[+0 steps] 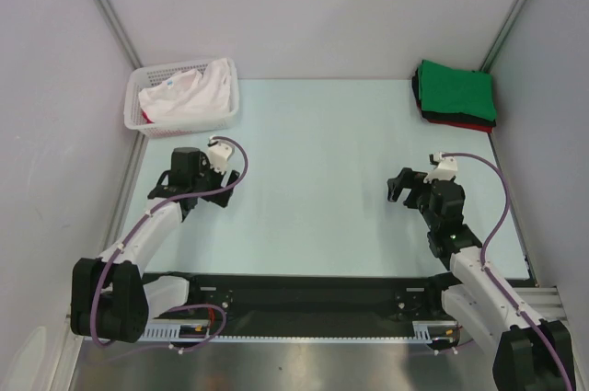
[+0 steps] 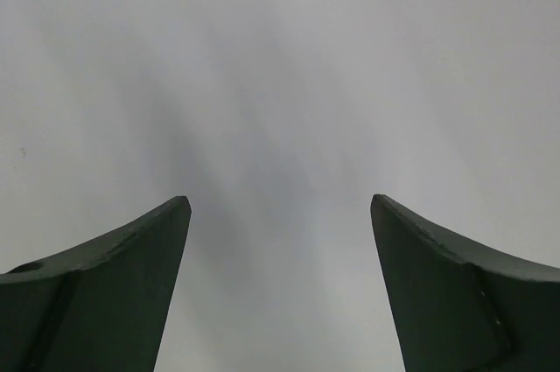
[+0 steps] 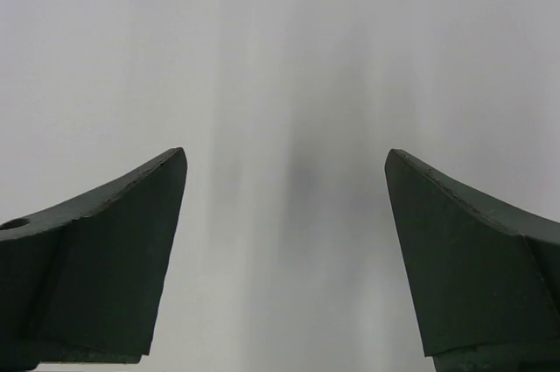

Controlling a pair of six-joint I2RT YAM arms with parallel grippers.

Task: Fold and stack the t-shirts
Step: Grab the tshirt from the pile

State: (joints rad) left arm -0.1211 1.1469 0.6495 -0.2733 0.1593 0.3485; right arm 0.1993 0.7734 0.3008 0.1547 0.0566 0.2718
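- Both grippers are standing spread and empty. The left gripper (image 2: 280, 207) is showing its fingers (image 2: 105, 284) wide apart with only bare grey surface between them, and the right gripper (image 3: 286, 157) is reading the same in its own wrist view.
- I am seeing both arms hovering over the table (image 1: 313, 143). The left one is sitting just near of the basket (image 1: 135, 120) and the right one is at the near right. Neither is touching any cloth.
- A folded stack is lying in the far right corner. The green t-shirt (image 1: 457, 92) is lying on top, a red t-shirt (image 1: 457, 124) is showing as an edge along the near side, and a dark t-shirt (image 1: 417, 95) is showing at the left edge. I am judging these as finished, though I cannot count the layers.
- The white t-shirt (image 1: 189, 95) is lying crumpled in the basket at the far left, unfolded. I cannot tell whether anything is lying under it.
- I am rating the task as well along but not complete. The white t-shirt is waiting to be lifted out, folded on the table and set on the stack.
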